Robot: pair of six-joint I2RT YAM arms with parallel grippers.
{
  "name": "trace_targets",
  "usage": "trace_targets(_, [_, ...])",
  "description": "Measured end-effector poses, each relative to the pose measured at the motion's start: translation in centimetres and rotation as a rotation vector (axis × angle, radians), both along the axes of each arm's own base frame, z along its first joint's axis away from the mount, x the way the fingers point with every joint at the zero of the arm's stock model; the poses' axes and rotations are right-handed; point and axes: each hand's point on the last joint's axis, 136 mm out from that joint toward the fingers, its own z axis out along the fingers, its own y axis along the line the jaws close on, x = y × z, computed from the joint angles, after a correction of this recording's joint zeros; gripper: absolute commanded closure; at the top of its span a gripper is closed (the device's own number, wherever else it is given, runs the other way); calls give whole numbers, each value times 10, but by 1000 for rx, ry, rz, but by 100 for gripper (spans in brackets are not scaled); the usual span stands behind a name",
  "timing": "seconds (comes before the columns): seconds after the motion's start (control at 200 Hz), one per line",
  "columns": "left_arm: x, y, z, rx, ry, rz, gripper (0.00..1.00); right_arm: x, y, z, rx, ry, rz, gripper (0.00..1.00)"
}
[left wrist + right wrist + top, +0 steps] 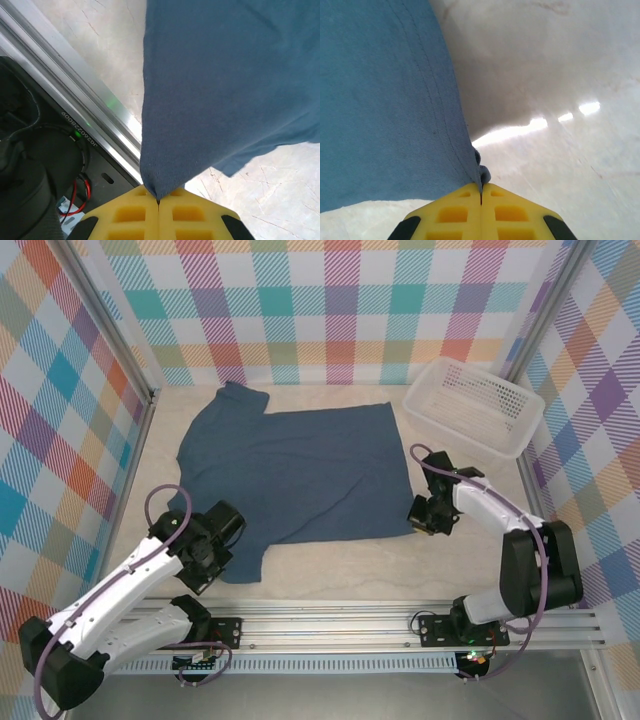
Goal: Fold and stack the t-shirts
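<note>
In the top view, the dark blue t-shirt [300,470] lay flat and open on the table [340,570], between the two arms. The left gripper [222,558] was at the near sleeve of the shirt, and most of the cloth spread away from it, far and to its right. The right gripper [420,520] was at the near hem corner, with the cloth to its left. The white mesh basket [455,432] stood beyond the right gripper, near the far right corner, apart from the shirt. In the left wrist view, the yellow fingers of the left gripper [158,200] were closed together on a pointed tip of the t-shirt [225,75], and the cloth widened out ahead of them. The metal rail [75,95] ran to the left of the fingers, and the bare table [260,195] was to their right. In the right wrist view, the right gripper [481,189] was closed on a small bunched corner of the t-shirt [380,100]. The cloth, with its stitched hem, went ahead and to the left, and the pale table [545,75] lay ahead and to the right.
</note>
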Motion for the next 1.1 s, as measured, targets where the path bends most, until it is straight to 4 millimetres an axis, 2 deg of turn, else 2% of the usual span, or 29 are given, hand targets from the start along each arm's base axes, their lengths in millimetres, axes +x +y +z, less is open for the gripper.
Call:
trace_targets(0.175, [11,-2,2,23,-43,-17,100,-10,0,5,13,2,1,100])
trace_targets(0.275, [30,-9,-2,20,-71,-23,100,-11,3,-1,24,33,2,100])
trace_targets(0.34, [50,-13,-6,6,-93,-9,100,-7,5,-4,35,55,-2,100])
trace_targets(0.475, [94,-18,-6,-21,-118,-17,100,12,10,-4,54,63,-13,100])
trace_targets(0.59, [138,-23,6,-42,-171,-66,100,34,13,5,69,32,-20,100])
trace_targets(0.7, [171,-16,21,-36,-221,-106,100,53,15,12,79,4,-31,100])
trace_targets(0.905, [213,0,32,-1,-257,-164,100,77,11,13,75,-6,-54,100])
trace_targets(1.1, [239,8,30,32,-256,-216,100,93,6,10,61,-7,-70,100])
